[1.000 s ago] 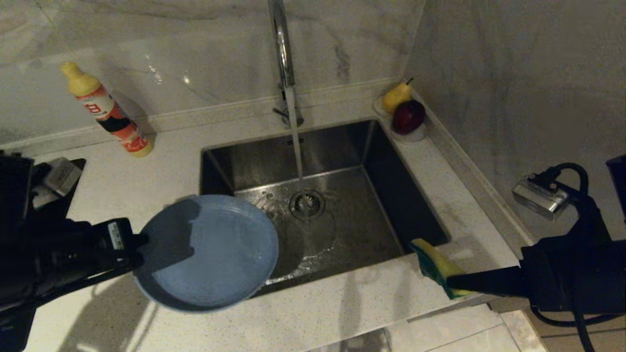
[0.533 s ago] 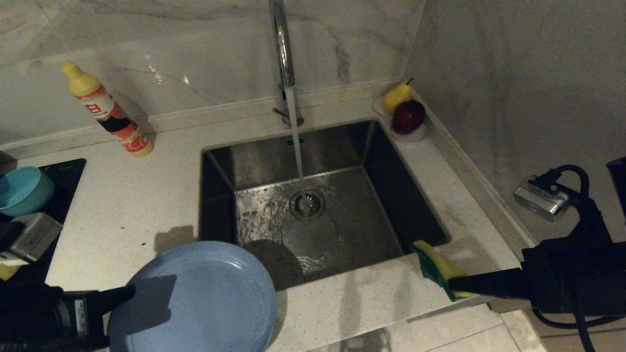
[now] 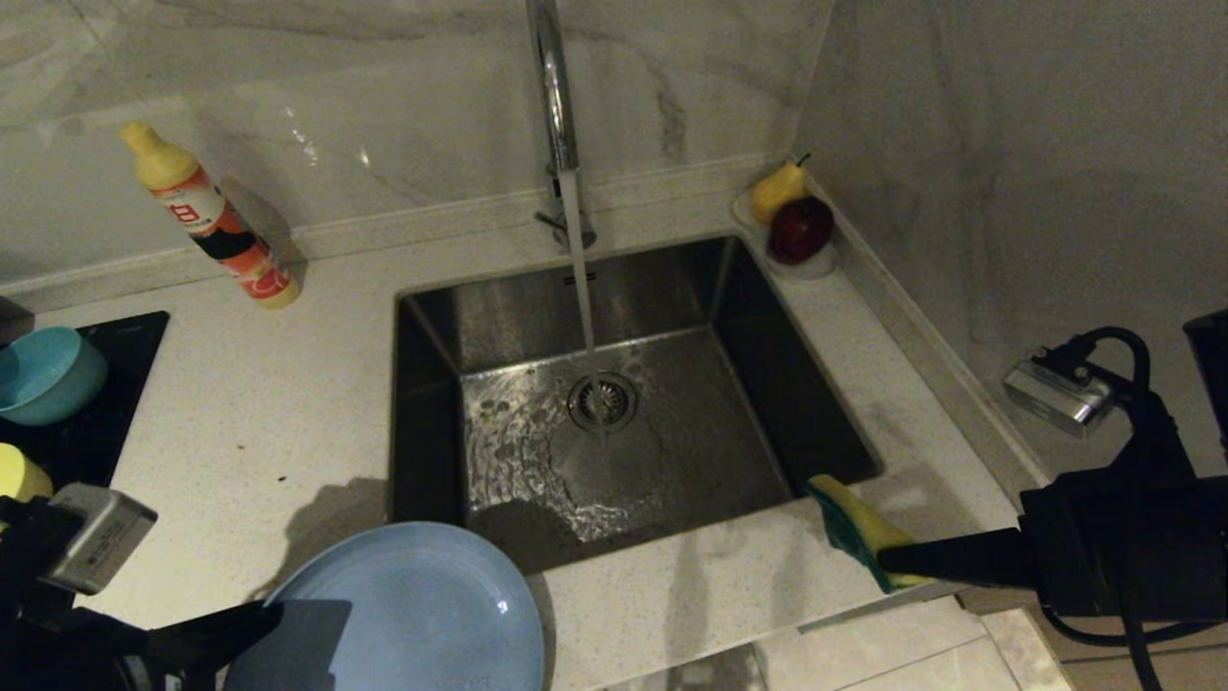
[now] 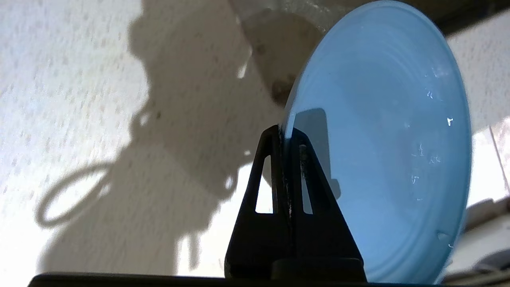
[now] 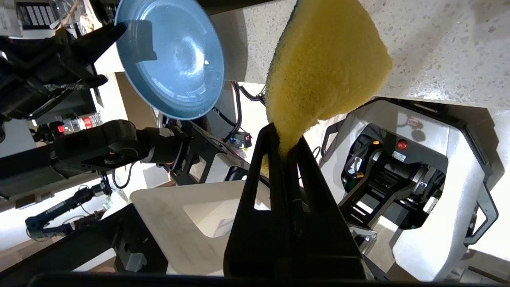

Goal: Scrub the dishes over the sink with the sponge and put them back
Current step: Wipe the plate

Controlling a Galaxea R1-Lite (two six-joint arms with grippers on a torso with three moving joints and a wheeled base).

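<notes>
My left gripper [image 3: 264, 619] [image 4: 285, 133] is shut on the rim of the light-blue plate [image 3: 413, 614] [image 4: 382, 139], held above the counter's front edge, near the sink's front left corner. The right gripper [image 3: 887, 559] [image 5: 283, 139] is shut on the yellow sponge [image 3: 859, 523] [image 5: 326, 63], over the counter by the sink's front right corner. Water runs from the tap [image 3: 552, 86] into the steel sink [image 3: 624, 422]. A teal bowl [image 3: 43, 374] and the edge of a pale yellow bowl [image 3: 19, 472] sit at the far left.
An orange and yellow detergent bottle [image 3: 211, 221] stands on the counter behind the sink's left side. A small dish with a pear [image 3: 777, 187] and a dark red fruit [image 3: 801, 228] sits at the sink's back right corner. A black hob [image 3: 96, 422] lies at the far left.
My left arm has pulled the plate back from over the sink's left part to the counter's front edge. The teal and yellow bowls have come into view. The right arm and sponge stayed still.
</notes>
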